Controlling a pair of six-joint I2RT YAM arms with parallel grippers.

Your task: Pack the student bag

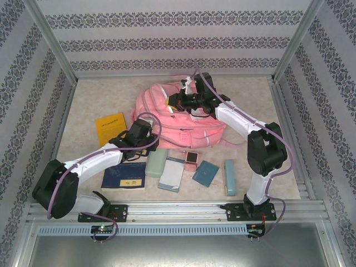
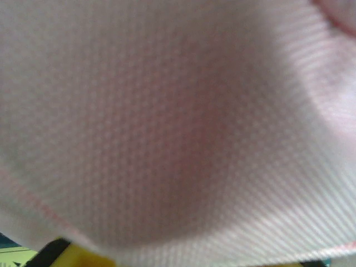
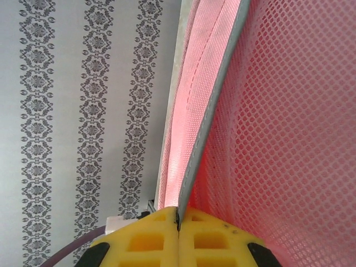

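The student bag, a large pink backpack, lies at the back middle of the table. My right gripper is shut on the bag's grey-trimmed edge, where pink mesh meets the smoother pink fabric. From above, the right gripper sits on the bag's upper part. My left gripper is pushed against the bag's lower left side. Blurred pink fabric lies right up against the left wrist camera, and a yellow fingertip peeks out at the bottom. Its jaws are hidden.
Left of the bag lies a yellow book; in front of the bag lie a dark blue book, a pale green case, a light notebook, a small pink device, a teal booklet and a teal pencil case. Patterned walls enclose the table.
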